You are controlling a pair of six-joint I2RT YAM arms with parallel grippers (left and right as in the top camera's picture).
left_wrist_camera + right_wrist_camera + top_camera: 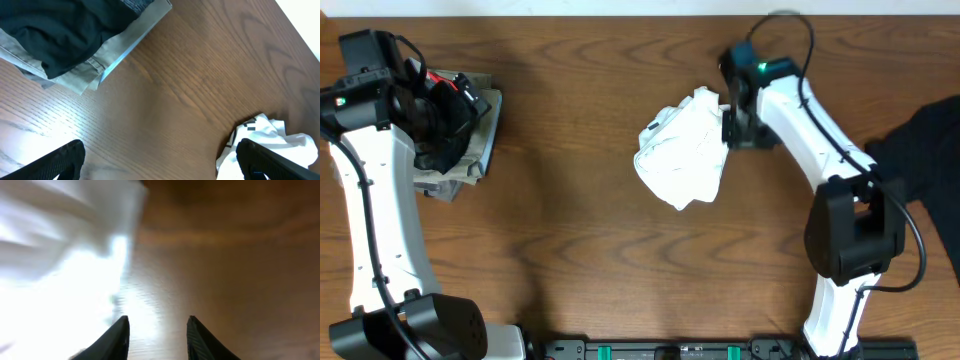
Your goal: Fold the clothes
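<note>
The white T-shirt point(682, 155) lies crumpled in a heap at the middle of the table. My right gripper point(732, 128) sits low at its right edge. In the right wrist view the gripper point(157, 332) is open a moderate way. Only bare wood shows between its fingers, and the bright white cloth point(60, 270) lies just left of the left finger point(117, 337). A black garment point(920, 150) lies at the table's right edge. My left gripper point(438, 120) hovers at the far left, wide open point(160, 165) and empty, with the T-shirt point(265, 132) seen beyond its right finger.
A stack of khaki-grey folded pieces point(475, 150) with black shorts point(55, 30) on top sits at the far left under the left arm. The khaki edges point(120, 45) show in the left wrist view. The right arm's base point(850, 235) stands between the two garments.
</note>
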